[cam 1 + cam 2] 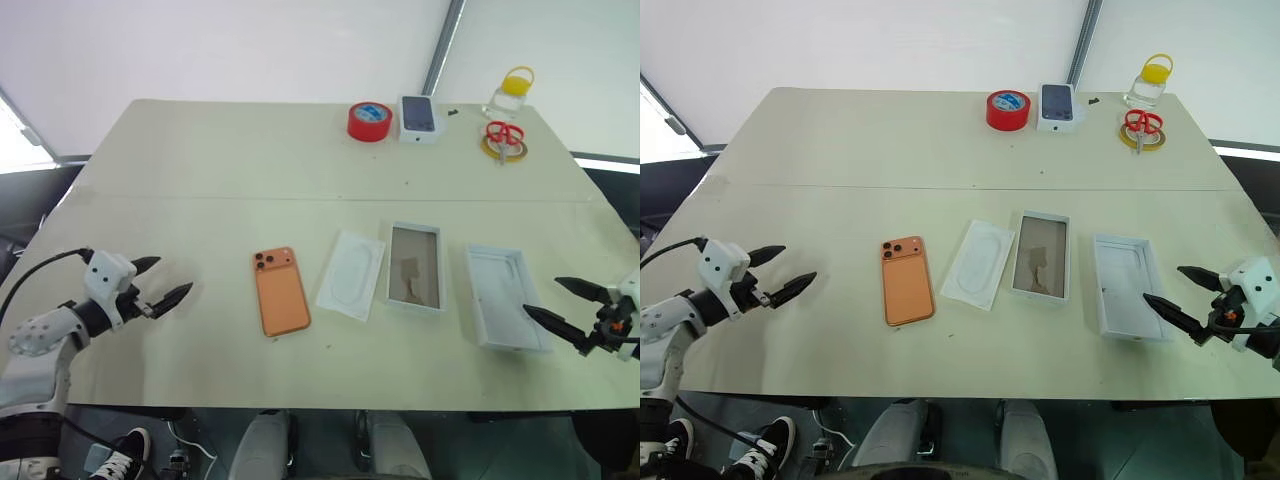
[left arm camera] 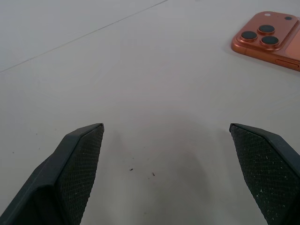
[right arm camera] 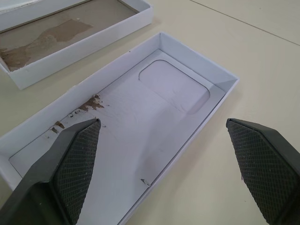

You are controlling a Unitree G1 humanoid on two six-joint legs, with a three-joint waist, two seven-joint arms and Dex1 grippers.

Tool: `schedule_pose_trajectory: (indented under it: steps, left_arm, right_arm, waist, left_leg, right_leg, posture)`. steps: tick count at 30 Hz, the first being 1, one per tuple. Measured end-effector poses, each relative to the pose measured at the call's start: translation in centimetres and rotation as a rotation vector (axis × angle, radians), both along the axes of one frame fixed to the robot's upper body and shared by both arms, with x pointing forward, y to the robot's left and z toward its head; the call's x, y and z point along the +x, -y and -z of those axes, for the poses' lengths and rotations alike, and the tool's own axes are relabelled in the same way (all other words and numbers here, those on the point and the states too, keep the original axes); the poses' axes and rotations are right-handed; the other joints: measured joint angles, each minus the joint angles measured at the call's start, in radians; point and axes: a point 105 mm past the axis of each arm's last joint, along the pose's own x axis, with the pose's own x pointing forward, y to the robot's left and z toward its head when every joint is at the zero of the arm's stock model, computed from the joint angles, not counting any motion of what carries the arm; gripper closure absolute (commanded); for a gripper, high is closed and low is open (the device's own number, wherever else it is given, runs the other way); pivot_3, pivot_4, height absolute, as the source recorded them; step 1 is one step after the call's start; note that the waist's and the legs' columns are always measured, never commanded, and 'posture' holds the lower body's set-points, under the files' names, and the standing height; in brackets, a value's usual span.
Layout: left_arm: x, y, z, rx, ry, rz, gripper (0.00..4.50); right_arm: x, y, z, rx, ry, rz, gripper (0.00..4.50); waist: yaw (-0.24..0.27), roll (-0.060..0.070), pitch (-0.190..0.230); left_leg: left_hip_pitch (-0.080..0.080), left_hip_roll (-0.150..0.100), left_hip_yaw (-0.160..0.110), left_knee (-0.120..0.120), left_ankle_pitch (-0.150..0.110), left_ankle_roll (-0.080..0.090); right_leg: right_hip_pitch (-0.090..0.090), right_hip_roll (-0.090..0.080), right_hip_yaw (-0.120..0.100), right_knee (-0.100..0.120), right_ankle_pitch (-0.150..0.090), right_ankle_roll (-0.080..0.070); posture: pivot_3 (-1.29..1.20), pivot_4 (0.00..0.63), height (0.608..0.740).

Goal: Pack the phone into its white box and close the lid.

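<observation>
The orange phone (image 1: 279,290) lies camera-side up on the table, left of centre; its lens cluster (image 2: 264,36) shows in the left wrist view. The white box (image 1: 415,267), a shallow tray with a greyish-brown floor, sits right of centre. The lid (image 1: 503,296) lies inside-up to the box's right, with its moulded interior (image 3: 140,117) facing my right wrist camera. My left gripper (image 1: 163,283) stands open at the table's left, well clear of the phone. At the right edge my right gripper (image 1: 560,303) is open just beside the lid, holding nothing.
A thin white card with an oval outline (image 1: 352,273) lies between the phone and the box. At the far edge stand a red tape roll (image 1: 370,121), a small dark-screened phone on a white box (image 1: 420,117), red scissors (image 1: 504,135) and a yellow-capped jar (image 1: 512,92).
</observation>
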Motion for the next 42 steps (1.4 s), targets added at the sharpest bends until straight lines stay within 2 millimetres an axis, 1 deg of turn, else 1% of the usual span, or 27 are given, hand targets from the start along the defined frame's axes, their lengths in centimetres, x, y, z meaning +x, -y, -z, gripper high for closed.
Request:
schedule_pose_trajectory:
  steps: [9,23,27,31,33,34,35,37,39,42]
  left_arm:
    - [0.5,0.3,-0.2,-0.001,0.019,-0.007,0.0]
    - [1.0,0.2,-0.5,0.033,0.041,-0.009,0.0]
    - [1.2,1.1,0.3,0.065,0.012,0.02,0.0]
    - [1.9,2.0,0.2,0.044,-0.026,0.029,0.0]
    - [2.4,3.3,-0.1,0.0,-0.059,0.045,0.0]
    - [2.9,4.4,-0.4,-0.027,-0.076,0.058,0.0]
    - [3.4,5.8,-0.8,-0.061,-0.08,0.073,0.0]
    - [4.8,9.2,-1.7,-0.132,-0.094,0.118,0.0]
    - [5.6,12.4,-2.5,-0.194,-0.118,0.172,0.0]
    - [6.6,15.3,-3.0,-0.283,-0.197,0.204,0.0]
  right_arm:
    - [0.4,-0.1,-0.5,-0.001,0.021,-0.002,0.02]
    - [0.6,-0.2,-0.5,-0.012,0.029,-0.007,0.02]
    - [0.7,-0.3,-0.2,-0.02,0.028,-0.013,0.02]
    - [1.2,-0.9,-0.1,-0.022,0.035,-0.036,0.02]
    - [1.8,-1.6,-0.4,-0.017,0.054,-0.059,0.02]
    - [2.2,-2.5,-0.6,-0.014,0.065,-0.085,0.02]
    - [2.7,-3.7,-0.9,-0.012,0.08,-0.124,0.02]
    - [3.7,-6.9,-1.5,-0.017,0.11,-0.239,0.02]
    - [4.2,-10.0,-2.0,-0.041,0.13,-0.354,0.02]
    - [4.2,-12.9,-1.9,-0.052,0.115,-0.463,0.02]
  waist:
    - [0.0,0.0,0.0]
    - [0.0,0.0,0.0]
    - [0.0,0.0,0.0]
    - [-0.001,0.0,0.0]
    - [-0.001,0.0,0.0]
    - [-0.001,0.0,0.0]
    - [0.0,0.0,0.0]
    - [0.002,0.0,0.0]
    - [0.0,0.0,0.0]
    - [-0.001,-0.001,0.001]
  left_leg:
    - [0.0,0.0,0.0,0.0,0.0,0.0]
    - [0.0,0.0,0.0,0.0,0.0,0.0]
    - [0.0,0.0,0.0,0.0,0.0,0.0]
    - [0.0,0.0,0.0,0.0,0.0,0.0]
    - [0.0,0.0,0.0,0.0,0.0,0.0]
    - [0.0,0.0,0.0,0.0,0.0,0.0]
    - [0.0,0.0,0.0,0.0,0.0,0.0]
    - [0.0,0.0,-0.001,0.001,0.0,0.0]
    - [0.0,-0.001,-0.001,0.001,0.0,0.0]
    - [-0.001,-0.002,-0.001,0.001,0.0,0.0]
  right_leg:
    - [0.0,0.0,0.0,0.0,0.0,0.0]
    - [0.0,0.0,0.0,0.0,0.0,0.0]
    - [0.0,0.0,0.0,0.0,0.0,0.0]
    - [0.0,0.0,0.0,0.0,0.0,0.0]
    - [0.0,0.001,0.0,0.0,0.0,0.0]
    - [0.0,0.001,0.0,0.0,0.0,0.0]
    - [0.0,0.001,0.0,0.001,0.0,0.0]
    - [0.001,0.001,0.0,0.001,0.001,0.001]
    - [0.001,0.001,0.0,0.001,0.003,0.005]
    - [0.001,0.002,-0.001,0.001,0.003,0.005]
  posture:
    - [0.0,0.15,0.74]
    - [0.0,0.15,0.74]
    - [0.0,0.15,0.74]
    - [0.0,0.15,0.74]
    - [0.0,0.15,0.74]
    - [0.0,0.15,0.74]
    - [0.0,0.15,0.74]
    - [0.0,0.15,0.74]
    - [0.0,0.15,0.74]
    - [0.0,0.15,0.74]
